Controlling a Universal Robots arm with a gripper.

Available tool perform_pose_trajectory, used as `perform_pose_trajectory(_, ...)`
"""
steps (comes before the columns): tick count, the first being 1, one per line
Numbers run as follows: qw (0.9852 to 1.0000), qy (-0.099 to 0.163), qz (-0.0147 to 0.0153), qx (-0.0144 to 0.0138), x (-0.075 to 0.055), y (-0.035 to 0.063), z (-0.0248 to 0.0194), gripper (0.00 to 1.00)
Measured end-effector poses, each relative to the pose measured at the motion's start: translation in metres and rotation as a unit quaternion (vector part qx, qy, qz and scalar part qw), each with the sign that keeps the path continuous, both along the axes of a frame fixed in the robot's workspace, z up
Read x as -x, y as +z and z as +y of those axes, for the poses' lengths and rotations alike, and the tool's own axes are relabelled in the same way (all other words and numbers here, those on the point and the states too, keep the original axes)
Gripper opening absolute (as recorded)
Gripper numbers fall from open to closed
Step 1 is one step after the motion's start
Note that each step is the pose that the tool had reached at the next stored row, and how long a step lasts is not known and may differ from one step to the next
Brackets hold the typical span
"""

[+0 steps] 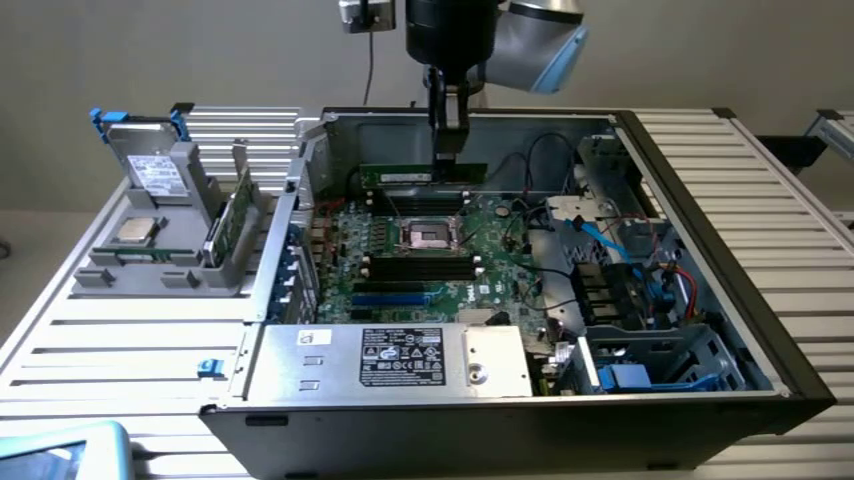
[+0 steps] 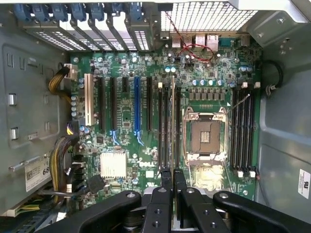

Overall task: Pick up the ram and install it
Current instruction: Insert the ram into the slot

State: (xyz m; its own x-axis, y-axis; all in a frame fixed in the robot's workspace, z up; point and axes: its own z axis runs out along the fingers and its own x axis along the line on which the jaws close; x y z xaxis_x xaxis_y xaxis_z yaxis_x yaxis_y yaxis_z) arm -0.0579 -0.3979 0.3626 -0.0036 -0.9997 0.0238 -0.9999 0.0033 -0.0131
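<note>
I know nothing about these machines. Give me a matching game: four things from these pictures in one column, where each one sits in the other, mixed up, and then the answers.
Things
1. ram
2. processor socket
3. silver processor chip
4. labelled metal box

Places
A. lying flat on the grey holder, outside the case
B. gripped by the claw
C. at the middle of the motherboard
D. along the case's near edge in the exterior view

Pairs: 1-B, 2-C, 3-A, 4-D
</note>
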Motion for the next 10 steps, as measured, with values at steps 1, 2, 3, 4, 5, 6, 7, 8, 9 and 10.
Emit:
perform_pose_trajectory(1, 1.0, 0.0, 0.0005, 0.0009, -0.0003, -0.0008, -0.0001, 0.13)
perform_pose_trajectory(2, 1.0, 0.0, 0.0012, 0.0019, -0.0007, -0.0014, -0.0001, 0.13)
perform_pose_trajectory(3, 1.0, 0.0, 0.002, 0.0028, -0.0013, -0.0022, -0.0001, 0.13)
perform_pose_trajectory(4, 1.0, 0.0, 0.0028, 0.0037, -0.0022, -0.003, -0.0001, 0.13)
perform_pose_trajectory(5, 1.0, 0.0, 0.0037, 0.0043, -0.0031, -0.0039, -0.0001, 0.13)
perform_pose_trajectory(6, 1.0, 0.0, 0.0048, 0.0048, -0.0041, -0.0048, -0.0001, 0.13)
perform_pose_trajectory(7, 1.0, 0.0, 0.0056, 0.0052, -0.0052, -0.0059, -0.0002, 0.13)
perform_pose_trajectory(8, 1.0, 0.0, 0.006, 0.0054, -0.0061, -0.0073, -0.0002, 0.13)
perform_pose_trajectory(9, 1.0, 0.0, 0.0062, 0.0054, -0.0068, -0.0088, -0.0002, 0.13)
perform_pose_trajectory(10, 1.0, 0.0, 0.0065, 0.0055, -0.0073, -0.0104, -0.0002, 0.13)
